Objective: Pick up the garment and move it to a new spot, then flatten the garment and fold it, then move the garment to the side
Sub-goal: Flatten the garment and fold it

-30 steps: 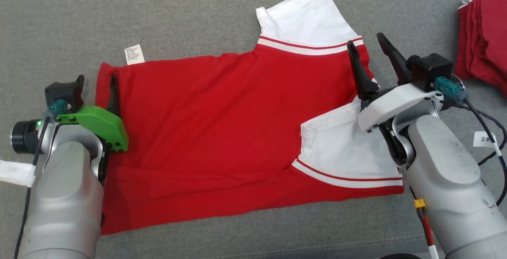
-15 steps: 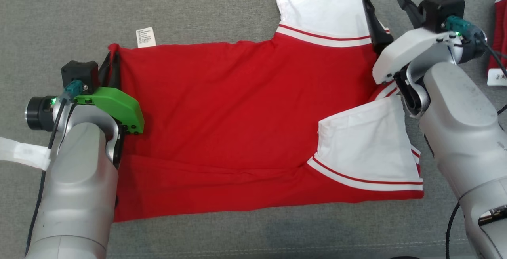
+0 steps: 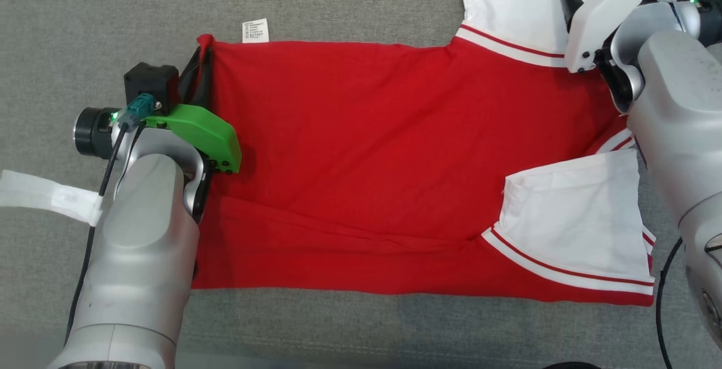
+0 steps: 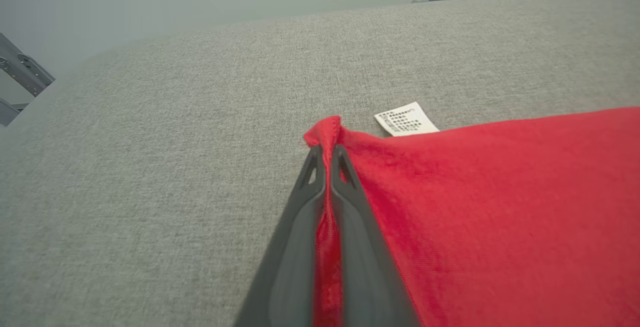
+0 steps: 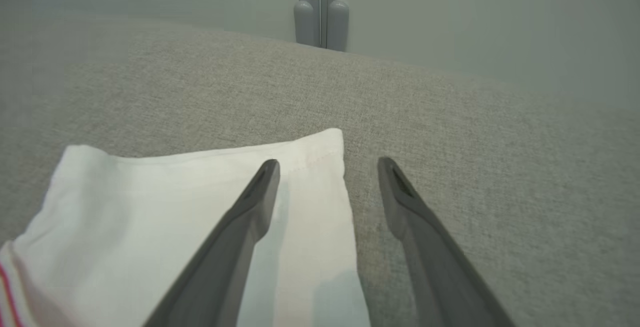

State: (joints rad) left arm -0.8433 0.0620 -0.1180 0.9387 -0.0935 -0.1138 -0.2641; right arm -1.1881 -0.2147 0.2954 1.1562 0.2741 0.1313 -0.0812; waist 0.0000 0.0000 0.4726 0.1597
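Closest to the robot, the two pale forearms came in at either side, the left forearm (image 3: 141, 245) with a green cover at its wrist and the right forearm (image 3: 677, 132) with a white one. Between them the garment (image 3: 366, 143), a red shirt with white sleeves, lay spread on the grey woven surface (image 3: 113, 19), its bottom edge to the robot's left and its sleeves to the right. The near long edge ran roughly straight, with a shallow crease in the red cloth just above it. The near sleeve (image 3: 575, 216) was turned in over the red body, with white and red bands along its seam.

Farther out, the left claw (image 4: 327, 154) was closed on the garment's far left corner. A strip of red cloth was pinched between its dark fingers, and a small tuft stuck out past the tips. A white care label (image 3: 255, 30) lay just beside that corner, on the grey surface.

At the far right, the far sleeve (image 3: 519, 2) lay flat and pointed away from the robot. The right claw (image 5: 328, 163) was open over the sleeve's outer corner. One finger was above the white cloth and the other above bare grey; whether either touched down could not be told.

Beyond the surface's far edge stood a grey post (image 5: 320, 17).
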